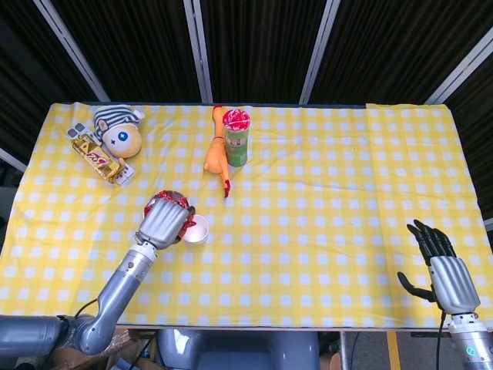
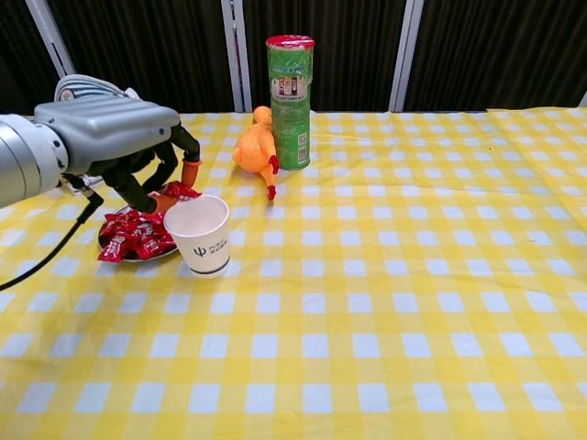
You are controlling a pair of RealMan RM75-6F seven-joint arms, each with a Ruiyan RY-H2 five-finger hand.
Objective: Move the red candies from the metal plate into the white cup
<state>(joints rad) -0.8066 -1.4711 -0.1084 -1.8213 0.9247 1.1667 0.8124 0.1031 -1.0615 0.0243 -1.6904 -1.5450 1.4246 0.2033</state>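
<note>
My left hand (image 2: 119,137) hovers above the table beside the white cup (image 2: 200,235), pinching a red candy (image 2: 182,191) just over the cup's left rim. In the head view the left hand (image 1: 163,222) covers most of the metal plate (image 1: 171,196). Several red candies (image 2: 133,236) lie heaped on the metal plate (image 2: 147,257), left of the cup (image 1: 196,228). My right hand (image 1: 443,266) hovers open above the table's near right edge, far from the cup.
A green snack tube (image 2: 290,89) and an orange rubber chicken (image 2: 256,151) stand behind the cup. A striped-hat doll (image 1: 117,132) and a snack bar packet (image 1: 98,159) lie at the back left.
</note>
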